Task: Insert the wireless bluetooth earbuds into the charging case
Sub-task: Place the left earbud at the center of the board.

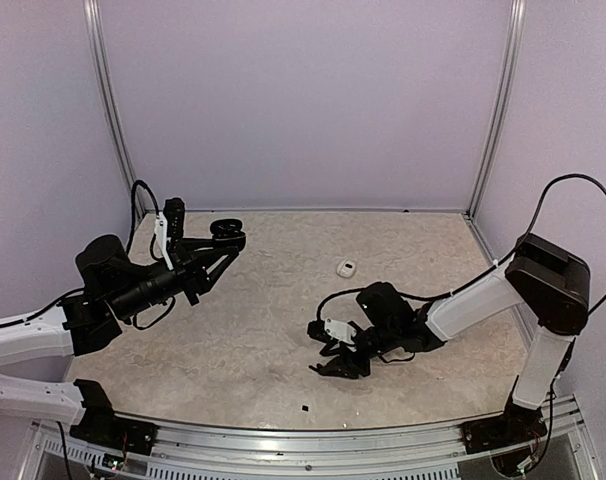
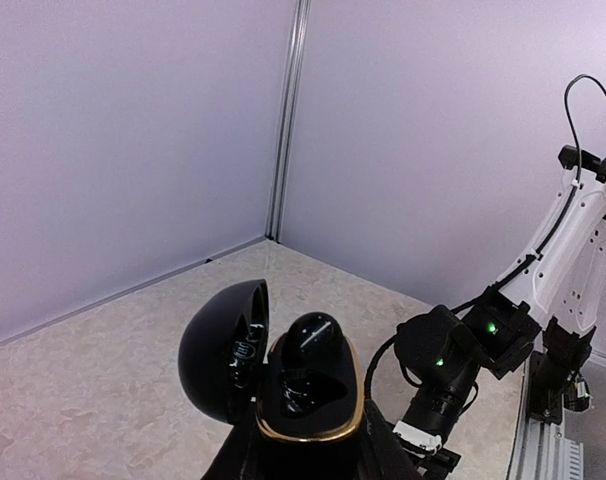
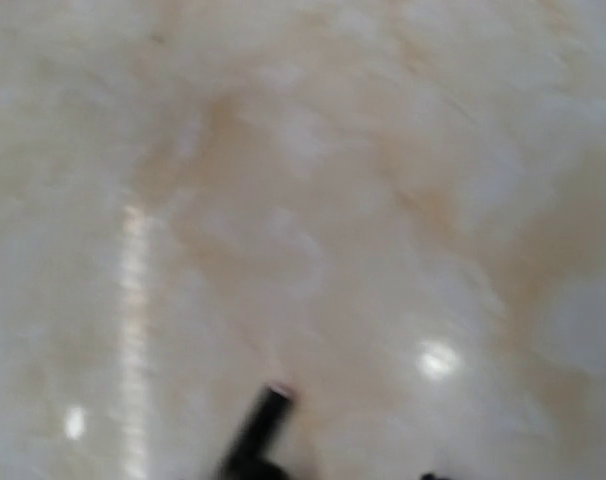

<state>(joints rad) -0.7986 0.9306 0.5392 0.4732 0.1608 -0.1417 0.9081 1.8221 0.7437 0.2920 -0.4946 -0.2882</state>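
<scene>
Left wrist view first: the left gripper (image 2: pixel 308 455) is squeezed tight on the black charging case (image 2: pixel 303 405), with a finger on each side of its lower part. The case has a gold rim. Its lid (image 2: pixel 223 350) is swung open to the left. One black earbud (image 2: pixel 313 338) sits inside the case, on the far side. The near pocket is dark, and I cannot tell what is in it. From the top view, the case is held up over the left side of the table (image 1: pixel 263 310), well apart from the other arm.

The right gripper (image 1: pixel 335 357) is down low over the middle of the table, pointing at it. The right wrist view is very blurry. A black earbud shows, close to the table top. These jaws are apart.

A small white thing (image 1: pixel 346 267) lies on the table near the right gripper, on its far side, not touching it. A tiny dark speck (image 1: pixel 305 408) lies near the front edge, too small to tell what it is.
</scene>
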